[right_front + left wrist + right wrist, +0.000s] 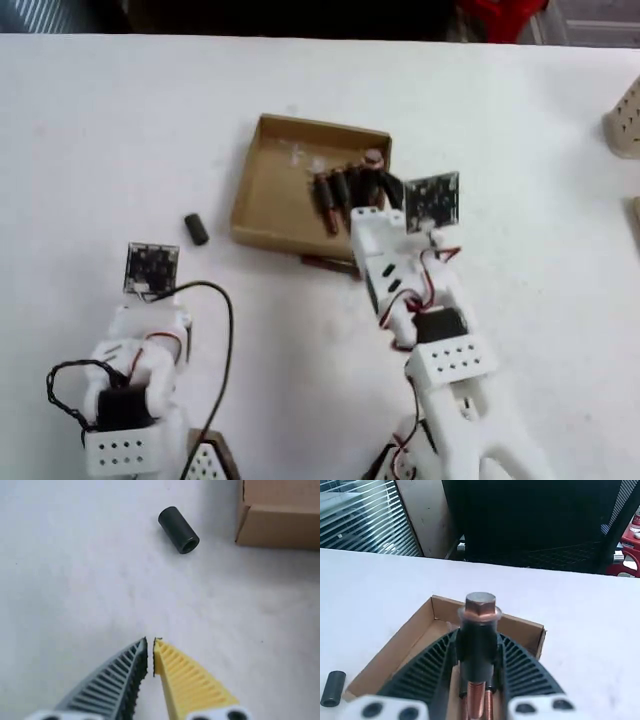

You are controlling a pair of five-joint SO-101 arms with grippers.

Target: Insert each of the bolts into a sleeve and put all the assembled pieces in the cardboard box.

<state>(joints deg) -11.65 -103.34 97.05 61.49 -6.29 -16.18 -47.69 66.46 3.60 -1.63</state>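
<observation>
My right gripper is shut on a copper bolt that sits inside a black sleeve. It holds this piece over the right side of the cardboard box. Several assembled pieces lie in the box beside the right gripper. A loose black sleeve lies on the white table to the left of the box. My left gripper is shut on nothing, just above the table and short of that sleeve. The box's corner lies beyond it.
The left arm stands at the front left and the right arm at the front right. A cream pegged block stands at the right edge. A loose copper bolt lies at the box's front wall.
</observation>
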